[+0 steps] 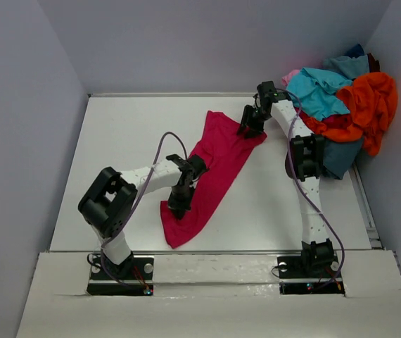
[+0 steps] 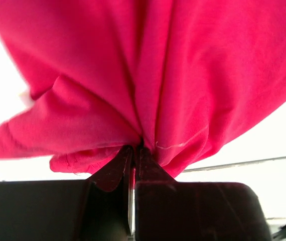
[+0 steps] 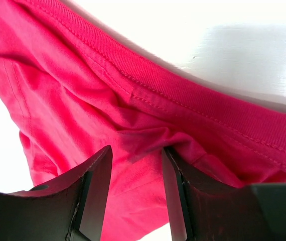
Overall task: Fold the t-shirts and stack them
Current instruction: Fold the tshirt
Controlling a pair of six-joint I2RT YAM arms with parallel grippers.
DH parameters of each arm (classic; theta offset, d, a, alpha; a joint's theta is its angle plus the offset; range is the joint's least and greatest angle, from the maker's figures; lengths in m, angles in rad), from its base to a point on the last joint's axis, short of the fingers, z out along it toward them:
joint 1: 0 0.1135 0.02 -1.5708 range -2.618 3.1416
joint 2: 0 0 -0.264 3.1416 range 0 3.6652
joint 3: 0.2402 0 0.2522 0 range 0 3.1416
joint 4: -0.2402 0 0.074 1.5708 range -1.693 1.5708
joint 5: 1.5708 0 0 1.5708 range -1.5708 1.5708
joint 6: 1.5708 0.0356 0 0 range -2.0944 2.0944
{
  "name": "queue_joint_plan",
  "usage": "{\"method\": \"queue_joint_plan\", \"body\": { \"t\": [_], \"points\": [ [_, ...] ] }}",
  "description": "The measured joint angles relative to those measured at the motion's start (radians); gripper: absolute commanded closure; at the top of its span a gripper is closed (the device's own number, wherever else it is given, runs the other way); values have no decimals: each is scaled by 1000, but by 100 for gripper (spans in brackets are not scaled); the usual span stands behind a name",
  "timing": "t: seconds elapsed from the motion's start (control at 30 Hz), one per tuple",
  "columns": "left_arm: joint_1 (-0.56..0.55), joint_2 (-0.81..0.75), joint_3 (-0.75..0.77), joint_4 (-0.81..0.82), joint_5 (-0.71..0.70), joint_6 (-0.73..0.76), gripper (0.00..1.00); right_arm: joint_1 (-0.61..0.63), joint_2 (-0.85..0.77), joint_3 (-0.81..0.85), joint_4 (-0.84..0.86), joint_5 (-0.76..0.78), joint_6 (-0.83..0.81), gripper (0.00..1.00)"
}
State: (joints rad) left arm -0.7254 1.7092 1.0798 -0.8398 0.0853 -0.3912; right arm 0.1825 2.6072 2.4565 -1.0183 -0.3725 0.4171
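On the white table point(image 1: 116, 141), your crimson t-shirt point(image 1: 214, 165) lay stretched in a long diagonal strip, its near end towards the left arm's base and its far end towards the back right; it ran between your two grippers. Your left gripper point(image 1: 179, 205) sat at the near end, and the left wrist view showed it clenched tight on a gathered fold of the shirt, the cloth fanning out from the fingertips point(image 2: 114, 168). Your right gripper point(image 1: 251, 128) stood at the far end; in the right wrist view its jaws were partly apart, with wrinkled cloth bunched between them just below the ribbed collar band point(image 3: 208, 100); whether they actually pinched that cloth I could not tell. At the back right corner, well apart from the crimson shirt, the other t-shirts point(image 1: 341, 105) sat in a loose heap against the wall; orange and turquoise lay on top, with a little pink and dark blue showing behind.
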Motion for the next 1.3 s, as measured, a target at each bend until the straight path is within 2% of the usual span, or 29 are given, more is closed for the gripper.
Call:
{"method": "queue_joint_plan", "body": {
  "t": [0.4,0.47,0.57,0.63,0.77,1.0,1.13,1.2,1.3],
  "points": [
    [-211,96,69,2,90,47,93,0,4,0,27,-33,-29,47],
    [-232,108,87,3,101,51,84,0,4,0,38,-36,-29,47],
    [-244,109,102,3,107,58,64,0,4,-2,50,-36,-29,47],
    [-246,109,109,3,105,58,58,0,4,-4,57,-37,-29,46],
    [-246,109,124,-8,93,50,50,0,-4,-25,74,-45,-30,46],
    [-246,109,167,-43,43,19,46,0,-52,-112,113,-45,-41,45],
    [-246,109,245,-79,-14,-5,44,0,-67,-127,113,-42,-47,42],
    [-246,109,281,-95,-42,-14,38,0,-74,-128,111,-42,-48,42],
    [-245,108,343,-117,-103,-29,36,0,-86,-128,108,-41,-47,40]
  ]
}}
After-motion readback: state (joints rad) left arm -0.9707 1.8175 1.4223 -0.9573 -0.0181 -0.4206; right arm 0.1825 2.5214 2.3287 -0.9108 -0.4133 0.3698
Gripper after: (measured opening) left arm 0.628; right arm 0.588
